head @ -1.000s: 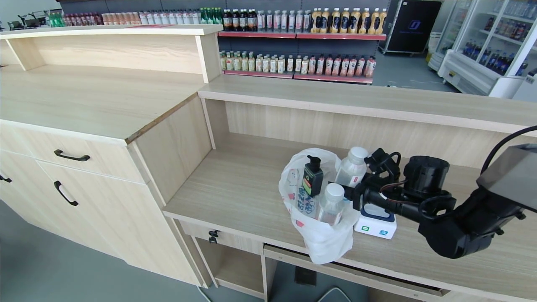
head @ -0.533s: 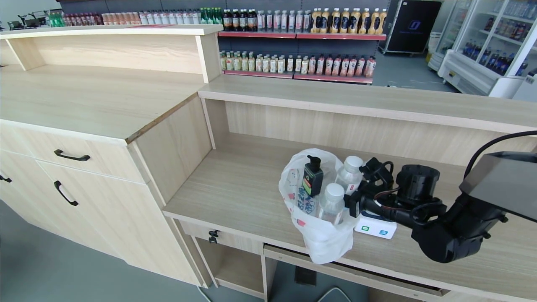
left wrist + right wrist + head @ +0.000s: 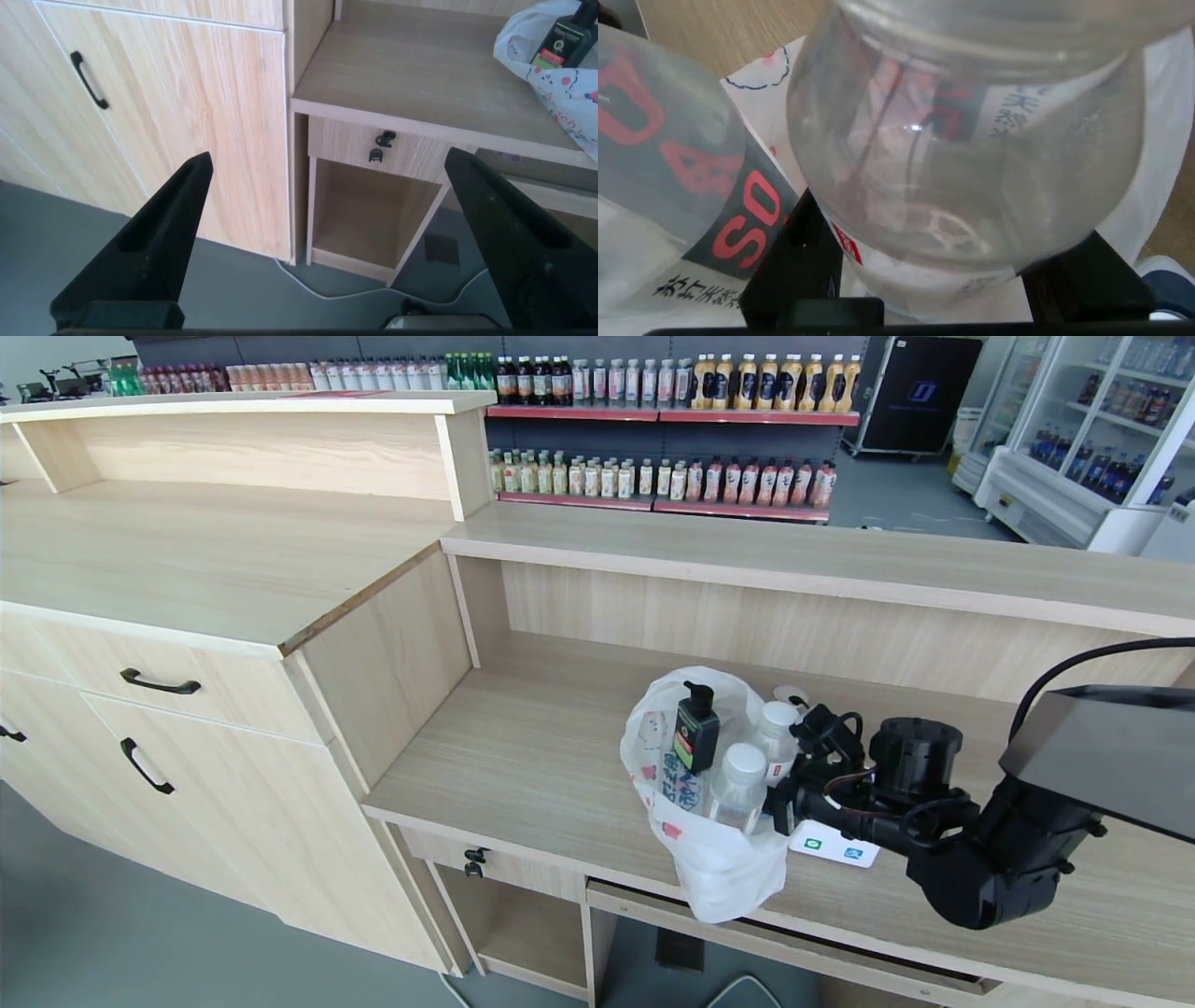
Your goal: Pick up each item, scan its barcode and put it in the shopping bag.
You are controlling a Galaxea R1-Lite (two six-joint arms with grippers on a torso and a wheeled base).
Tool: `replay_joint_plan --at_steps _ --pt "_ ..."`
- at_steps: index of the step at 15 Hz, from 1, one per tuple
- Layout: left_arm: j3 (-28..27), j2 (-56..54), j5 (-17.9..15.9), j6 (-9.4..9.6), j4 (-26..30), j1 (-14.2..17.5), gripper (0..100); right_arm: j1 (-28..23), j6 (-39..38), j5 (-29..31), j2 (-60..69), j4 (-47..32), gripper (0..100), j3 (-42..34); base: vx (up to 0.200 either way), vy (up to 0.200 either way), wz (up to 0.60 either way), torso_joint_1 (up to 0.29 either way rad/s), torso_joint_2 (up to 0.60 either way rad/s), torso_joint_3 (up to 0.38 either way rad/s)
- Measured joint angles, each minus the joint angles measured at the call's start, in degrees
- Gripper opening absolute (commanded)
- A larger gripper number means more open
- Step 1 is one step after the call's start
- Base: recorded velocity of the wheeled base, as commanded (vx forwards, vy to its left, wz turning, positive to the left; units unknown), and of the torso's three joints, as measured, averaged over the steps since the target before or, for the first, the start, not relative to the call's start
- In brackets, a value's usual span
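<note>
The placing step is judged to be in hand. A clear bottle [image 3: 774, 735] is clamped by its lower body between the jaws of the right gripper [image 3: 789, 782] and is held upright at the mouth of the shopping bag [image 3: 719, 873], with its base already below the rim. In the right wrist view the bottle [image 3: 971, 168] is seen pressed between the two dark fingers, with the bag's white plastic beneath it. Two items are already lodged in the bag: a black pump bottle [image 3: 696, 733] and a second clear bottle [image 3: 740, 784], the latter just beside the held one.

For the next move, the bottle needs to be lowered until it is borne by the bag's bottom. The jaws must then be parted and drawn back without the thin rim being snagged or the neighbouring bottle being tipped.

The jaws of the left gripper [image 3: 327, 159] are spread wide and nothing is held; they are hung over the grey floor, well apart from the bag.

A white scanner [image 3: 834, 845] is set on the pale wooden worktop [image 3: 532, 756], touching the bag's side. To the left a cabinet [image 3: 187, 728] with black handles is seen. Behind the raised ledge, shelves of bottled drinks [image 3: 672, 392] and glass-fronted coolers [image 3: 1092, 439] are ranged.
</note>
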State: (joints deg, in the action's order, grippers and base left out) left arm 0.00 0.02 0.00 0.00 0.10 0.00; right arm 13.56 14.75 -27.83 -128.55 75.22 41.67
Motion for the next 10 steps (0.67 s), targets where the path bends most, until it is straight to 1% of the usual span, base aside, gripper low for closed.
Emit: replay_joint_plan --at_steps 6,7,10 --pt "0.0 0.0 0.0 0.0 0.0 0.0 100 0.0 0.1 0.0 -0.7 0.0 0 -0.3 0.0 0.0 0.0 0.0 0.0 0.0" --pt "0.0 0.0 0.0 0.0 0.0 0.0 100 -0.1 0.1 0.0 -0.7 0.0 100 -0.4 0.0 0.0 0.0 0.0 0.0 0.0" --pt "0.0 0.0 0.0 0.0 0.0 0.0 100 -0.2 0.0 0.0 -0.6 -0.3 100 -0.5 0.0 0.0 0.0 0.0 0.0 0.0"
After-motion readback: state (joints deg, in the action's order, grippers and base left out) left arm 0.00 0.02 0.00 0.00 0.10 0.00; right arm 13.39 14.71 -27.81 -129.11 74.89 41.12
